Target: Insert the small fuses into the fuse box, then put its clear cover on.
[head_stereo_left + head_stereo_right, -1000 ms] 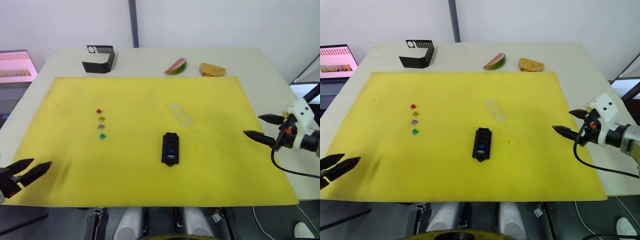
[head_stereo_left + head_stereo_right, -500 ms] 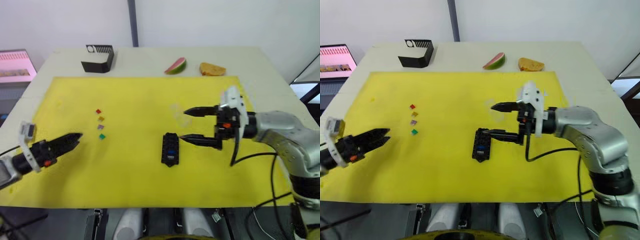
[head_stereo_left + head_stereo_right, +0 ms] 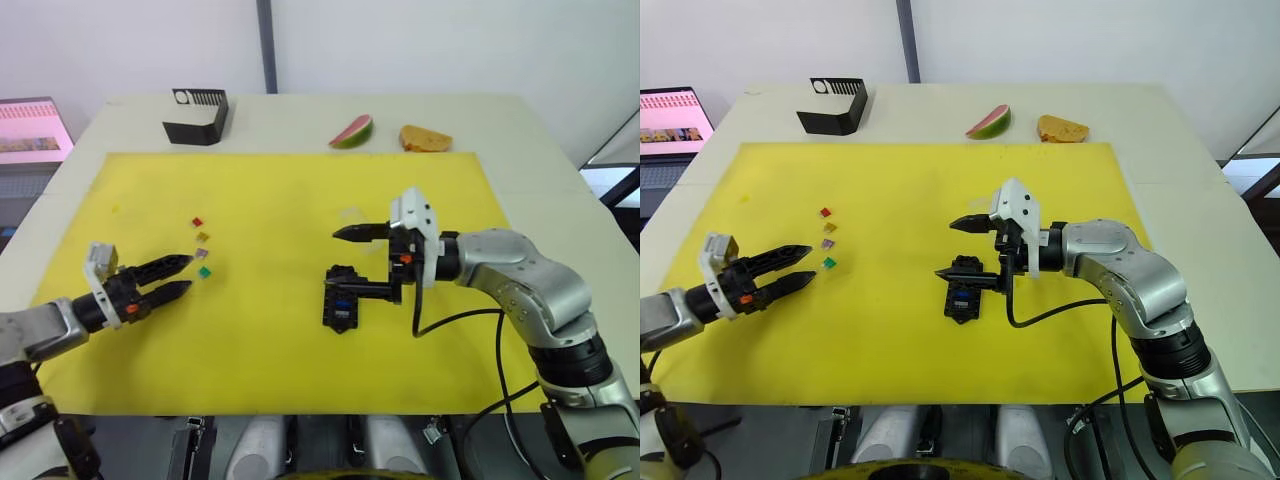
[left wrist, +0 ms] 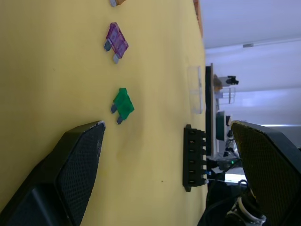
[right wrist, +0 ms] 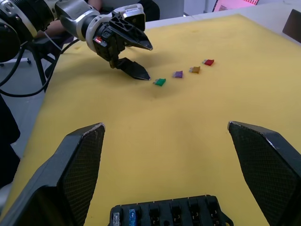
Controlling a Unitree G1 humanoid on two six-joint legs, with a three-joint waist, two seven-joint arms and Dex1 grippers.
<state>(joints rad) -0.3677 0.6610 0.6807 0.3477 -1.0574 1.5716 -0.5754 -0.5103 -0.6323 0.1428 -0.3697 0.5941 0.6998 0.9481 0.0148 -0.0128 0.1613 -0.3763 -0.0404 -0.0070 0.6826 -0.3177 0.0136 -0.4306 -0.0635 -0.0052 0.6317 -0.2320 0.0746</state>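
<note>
Up in the left eye view, the left gripper [image 3: 180,275] has its two black fingers apart and holds nothing. The green fuse [image 3: 205,272] lies just past its tips, with the violet fuse [image 3: 201,254], amber fuse [image 3: 202,237] and red fuse [image 3: 197,222] in a row going away from it. I think the fuses lie in a neat line so each one is easy to pick.

Next, in the right eye view, the right gripper [image 3: 957,248] is wide open and empty. Its lower finger reaches across the far end of the fuse box [image 3: 962,288], maybe to keep it from sliding. The clear cover [image 3: 989,217] lies on the yellow mat [image 3: 890,330], half hidden behind the gripper's upper finger and very hard to see.

Then, in the left wrist view, the green fuse sits between the open fingers and a bit ahead, with its metal legs pointing back toward the gripper. The amber one is cut off at the edge.

Last, in the right wrist view, the fuse box is right under the open fingers. One slot holds a blue fuse [image 5: 132,216] and the slot beside it a whitish fuse [image 5: 116,217]. The box is cut off, but several of its other slots can be seen, empty.
</note>
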